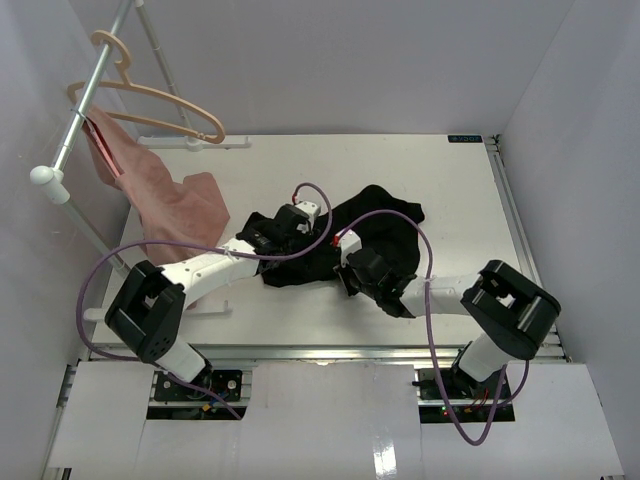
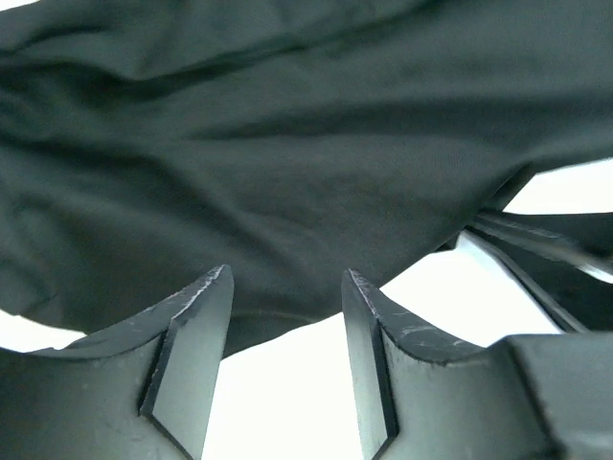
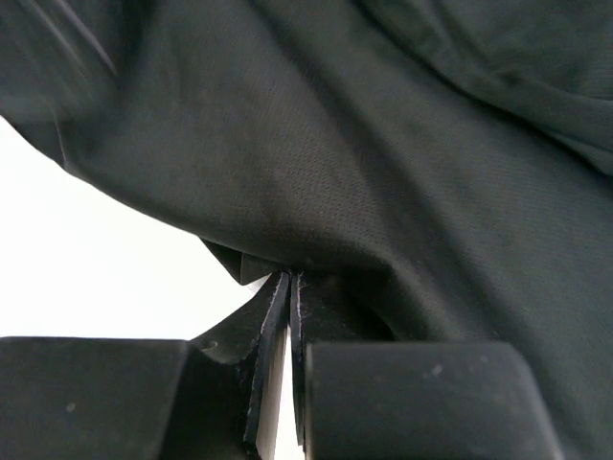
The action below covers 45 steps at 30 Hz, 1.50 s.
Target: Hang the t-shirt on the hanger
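1. Step in hand, as judged: getting hold of the garment. The crumpled black t-shirt lies in a heap near the middle of the white surface, with both arms reaching into it from the near edge.
2. Right tool: fingers pressed together, pinching a fold at the near edge of the black t-shirt. Dark fabric fills the upper and right parts of the right wrist view.
3. Left tool: fingers spread, with the shirt's hem lying just at their tips. Nothing is gripped between them.
4. Light tan wooden clothes hanger: it hangs by its hook from the grey metal rail at the far left, well apart from the shirt and carrying no garment. A pink cloth drapes from the rail down to the surface beneath it.
5. Progress, as judged: early, since the shirt is neither spread out nor near the hanger.
6. Next move, as judged: the left tool needs to close on a second point of the hem or collar. The two arms can then lift and open the shirt before carrying it towards the hanger. A one-sided pinch would probably leave the fabric bunched.
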Each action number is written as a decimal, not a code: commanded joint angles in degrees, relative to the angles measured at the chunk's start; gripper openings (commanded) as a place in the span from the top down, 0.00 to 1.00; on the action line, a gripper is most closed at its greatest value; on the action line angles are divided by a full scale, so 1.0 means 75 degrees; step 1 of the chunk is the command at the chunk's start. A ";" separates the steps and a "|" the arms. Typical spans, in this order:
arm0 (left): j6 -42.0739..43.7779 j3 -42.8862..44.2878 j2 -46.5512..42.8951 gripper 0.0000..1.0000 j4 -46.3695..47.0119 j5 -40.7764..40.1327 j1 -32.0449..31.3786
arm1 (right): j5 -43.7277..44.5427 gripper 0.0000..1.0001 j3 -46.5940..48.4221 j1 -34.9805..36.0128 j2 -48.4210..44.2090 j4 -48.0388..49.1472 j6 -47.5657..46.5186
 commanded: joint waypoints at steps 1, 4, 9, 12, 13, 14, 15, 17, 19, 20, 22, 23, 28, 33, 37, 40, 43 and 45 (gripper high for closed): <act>0.0626 0.0422 0.0483 0.38 0.0213 0.0186 -0.0441 | 0.0173 0.92 -0.0281 -0.0042 -0.0681 0.0037 0.0175; 0.0883 0.0481 0.0751 0.37 0.0296 0.0244 -0.0674 | 0.0207 0.92 -0.0410 -0.0077 -0.0904 0.0037 0.0199; 0.1016 0.0447 0.1084 0.45 0.0456 0.0114 -0.0791 | 0.0165 0.92 -0.0626 -0.0176 -0.1272 0.0034 0.0274; 0.0942 0.0470 0.1119 0.90 0.0552 -0.0143 -0.0795 | 0.0238 0.92 -0.0736 -0.0211 -0.1506 -0.0021 0.0309; 0.0879 0.0539 0.1104 0.98 0.0550 -0.0350 -0.0795 | 0.0294 0.92 -0.0774 -0.0253 -0.1589 -0.0064 0.0347; 0.0803 0.0635 0.1073 1.00 0.0543 -0.0623 -0.0795 | 0.0360 0.92 -0.0813 -0.0313 -0.1693 -0.0117 0.0400; 0.0703 0.0698 0.1037 1.00 0.0527 -0.0760 -0.0795 | 0.0397 0.92 -0.0860 -0.0366 -0.1772 -0.0175 0.0468; 0.0519 0.0856 0.0915 1.00 0.0504 -0.1116 -0.0782 | 0.0559 0.92 -0.0942 -0.0454 -0.1910 -0.0304 0.0645; 0.0356 0.1063 0.0753 1.00 0.0496 -0.1543 -0.0760 | 0.0860 0.92 -0.1024 -0.0514 -0.2036 -0.0408 0.0807; 0.0297 0.1196 0.0710 1.00 0.0500 -0.1677 -0.0735 | 0.1011 0.92 -0.1121 -0.0537 -0.2185 -0.0423 0.0919; 0.0203 0.1487 0.0665 1.00 0.0492 -0.1937 -0.0646 | 0.1332 0.92 -0.1347 -0.0570 -0.2532 -0.0471 0.1238; 0.0155 0.1626 0.0685 1.00 0.0464 -0.2103 -0.0591 | 0.1532 0.92 -0.1444 -0.0570 -0.2671 -0.0499 0.1357; -0.0352 0.2248 0.1025 1.00 0.0193 -0.2927 -0.0119 | 0.2195 0.92 -0.1886 -0.0593 -0.3201 -0.0606 0.1859; -0.0401 0.2433 0.1402 1.00 0.0133 -0.3217 0.0277 | 0.2252 0.92 -0.1901 -0.0587 -0.2957 -0.0608 0.2115; 0.0491 0.1995 0.0999 0.86 0.0416 -0.0138 -0.0030 | 0.1919 0.92 -0.1785 -0.0591 -0.2757 -0.0746 0.2288; 0.1127 0.1646 0.0697 0.56 0.0334 0.0079 -0.0856 | 0.1941 0.92 -0.1661 -0.0587 -0.2809 -0.0946 0.2354; 0.1297 0.1248 0.0391 0.47 0.0143 -0.0061 -0.1229 | 0.1907 0.92 -0.1787 -0.0583 -0.3055 -0.0876 0.2393; 0.1279 0.1091 0.0310 0.45 0.0140 -0.0109 -0.1240 | 0.1913 0.92 -0.1857 -0.0593 -0.3267 -0.0885 0.2414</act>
